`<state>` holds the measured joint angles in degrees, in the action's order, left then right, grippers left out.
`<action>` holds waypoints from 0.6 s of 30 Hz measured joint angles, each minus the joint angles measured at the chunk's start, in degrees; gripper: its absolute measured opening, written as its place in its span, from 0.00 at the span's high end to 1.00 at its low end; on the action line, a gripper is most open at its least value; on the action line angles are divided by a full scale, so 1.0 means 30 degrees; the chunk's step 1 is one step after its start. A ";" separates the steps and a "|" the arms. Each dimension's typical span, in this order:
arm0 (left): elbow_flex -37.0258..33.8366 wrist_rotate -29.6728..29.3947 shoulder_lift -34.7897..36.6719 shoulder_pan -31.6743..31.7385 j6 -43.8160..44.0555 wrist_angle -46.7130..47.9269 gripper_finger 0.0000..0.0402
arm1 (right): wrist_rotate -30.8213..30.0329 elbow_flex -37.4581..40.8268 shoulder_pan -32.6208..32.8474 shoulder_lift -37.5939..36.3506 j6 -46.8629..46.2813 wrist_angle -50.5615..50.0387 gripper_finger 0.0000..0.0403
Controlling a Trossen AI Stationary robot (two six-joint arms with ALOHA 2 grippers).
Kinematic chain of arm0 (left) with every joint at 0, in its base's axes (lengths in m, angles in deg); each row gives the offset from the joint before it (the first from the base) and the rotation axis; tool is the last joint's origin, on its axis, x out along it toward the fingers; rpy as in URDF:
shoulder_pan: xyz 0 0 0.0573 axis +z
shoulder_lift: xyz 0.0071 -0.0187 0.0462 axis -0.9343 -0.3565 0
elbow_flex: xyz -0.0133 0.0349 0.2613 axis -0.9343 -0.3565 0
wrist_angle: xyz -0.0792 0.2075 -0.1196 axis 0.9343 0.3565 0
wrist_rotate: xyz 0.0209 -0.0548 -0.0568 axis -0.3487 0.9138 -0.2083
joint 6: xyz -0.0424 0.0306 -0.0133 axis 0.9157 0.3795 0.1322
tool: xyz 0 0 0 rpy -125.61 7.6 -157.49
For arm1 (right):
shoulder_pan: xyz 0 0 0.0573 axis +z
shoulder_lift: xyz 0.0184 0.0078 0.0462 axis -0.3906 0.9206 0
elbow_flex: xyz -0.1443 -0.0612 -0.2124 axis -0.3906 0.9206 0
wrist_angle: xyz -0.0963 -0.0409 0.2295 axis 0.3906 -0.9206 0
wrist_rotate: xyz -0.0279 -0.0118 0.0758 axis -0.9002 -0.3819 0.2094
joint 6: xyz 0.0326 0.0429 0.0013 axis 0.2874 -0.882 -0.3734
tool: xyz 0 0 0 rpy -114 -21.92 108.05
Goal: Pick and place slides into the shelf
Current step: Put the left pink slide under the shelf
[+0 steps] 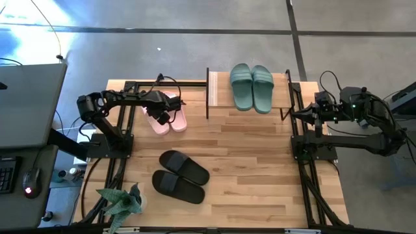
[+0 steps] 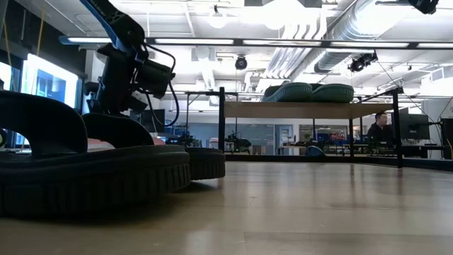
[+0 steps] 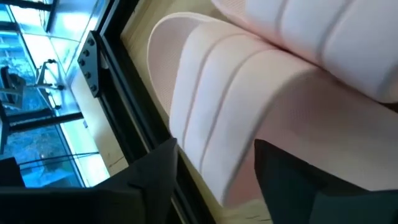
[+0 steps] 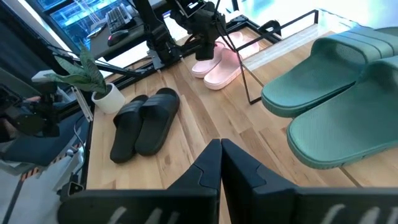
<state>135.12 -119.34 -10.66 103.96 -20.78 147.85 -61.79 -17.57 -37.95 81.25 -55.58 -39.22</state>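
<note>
A pair of pink slides (image 1: 170, 118) lies on the table's far left, soles down. My left gripper (image 3: 216, 144) is down over them, slanting, fingers apart, with the side of one pink slide's strap (image 3: 211, 87) between them. The second pink slide (image 3: 323, 37) lies beside it. Two green slides (image 1: 251, 88) rest on the shelf's top board (image 1: 220, 91). A black pair (image 1: 181, 177) lies on the near part of the table. My right gripper (image 4: 221, 146) is shut and raised at the table's right edge. My left gripper straddles the side edge of the pink slide's strap (image 3: 205, 155), coming slanting down from the table's left. One finger (image 3: 155, 174) is outside the slide, the other (image 3: 292, 180) over its footbed. I cannot tell whether either finger touches the slide, which lies flat on the table.
A potted plant (image 1: 123, 201) stands at the near left corner. Black frame rails (image 1: 120, 130) run along both sides of the table. A person (image 2: 381, 127) sits in the room beyond. Bare wood lies between the black pair and the shelf.
</note>
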 joint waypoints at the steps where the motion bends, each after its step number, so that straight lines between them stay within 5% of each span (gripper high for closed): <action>1: 0.0000 0.0032 0.0000 0.0123 -0.0053 -0.0036 0.55 | -0.0007 0.0000 0.0004 0.0000 -0.0237 0.0007 1.00; 18: 0.0000 0.0592 0.0000 0.0259 -0.0416 -0.0185 0.98 | -0.0384 0.0000 0.0002 0.0000 -0.0311 0.0002 1.00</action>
<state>135.12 -117.56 -10.66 104.73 -22.03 147.30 -62.95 -17.57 -37.95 81.25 -56.51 -39.22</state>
